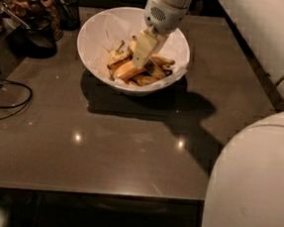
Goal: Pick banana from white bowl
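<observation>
Dark, glossy bench (104,147) carries the white bowl (96,37) toward its far edge, with a jar of snacks (30,1) at the far left. Inside the bowl the blotchy banana (158,68) lies in the piled fruit. The claw (140,60) reaches down into that pile just beside it; whether it is clenched or released cannot be told.
</observation>
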Controlling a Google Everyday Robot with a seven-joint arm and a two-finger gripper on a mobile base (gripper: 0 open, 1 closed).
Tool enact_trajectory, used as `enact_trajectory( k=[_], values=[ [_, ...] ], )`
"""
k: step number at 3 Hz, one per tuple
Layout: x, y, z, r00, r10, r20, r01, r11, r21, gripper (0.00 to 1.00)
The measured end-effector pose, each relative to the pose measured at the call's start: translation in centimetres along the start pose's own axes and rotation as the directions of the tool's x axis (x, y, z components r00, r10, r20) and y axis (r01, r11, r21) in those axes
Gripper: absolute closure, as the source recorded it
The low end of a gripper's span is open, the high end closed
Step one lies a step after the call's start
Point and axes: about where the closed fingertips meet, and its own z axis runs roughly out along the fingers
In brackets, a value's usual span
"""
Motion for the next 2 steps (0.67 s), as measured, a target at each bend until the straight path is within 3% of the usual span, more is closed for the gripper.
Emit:
enact_trajectory(
  k=[2],
  values=[
    [0.00,-1.44,0.65,1.000,0.021,-0.009,-0.021,0.9998,0.002,0.42]
  ],
)
